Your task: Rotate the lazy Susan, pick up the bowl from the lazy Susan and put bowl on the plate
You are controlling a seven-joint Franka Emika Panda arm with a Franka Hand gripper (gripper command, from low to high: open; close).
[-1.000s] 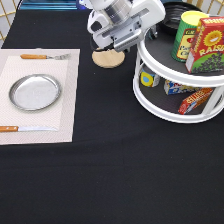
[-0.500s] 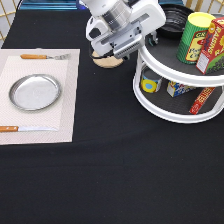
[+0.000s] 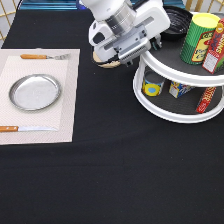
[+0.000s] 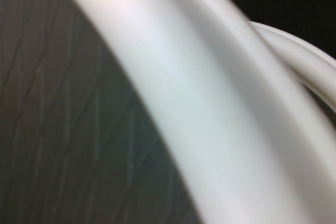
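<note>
The black bowl (image 3: 177,22) sits on the top tier of the white lazy Susan (image 3: 165,75), at the back by the exterior view's top edge. My gripper (image 3: 131,37) hangs over the top tier's left rim, just left of the bowl and partly covering it. The wrist view shows only the white rim (image 4: 202,110) and dark grey shelf (image 4: 67,125) from very close. The silver plate (image 3: 35,92) lies empty on a pale placemat (image 3: 65,110) at the exterior view's left.
A wooden disc (image 3: 106,63) peeks out under the gripper. A fork (image 3: 42,56) and a knife (image 3: 25,129) flank the plate. A green-yellow can (image 3: 200,37) and a red box (image 3: 216,47) stand on the top tier, with a small can and two boxes below.
The gripper has moved a little at the same height, over the lazy Susan's top rim beside the bowl. The plate has not moved.
</note>
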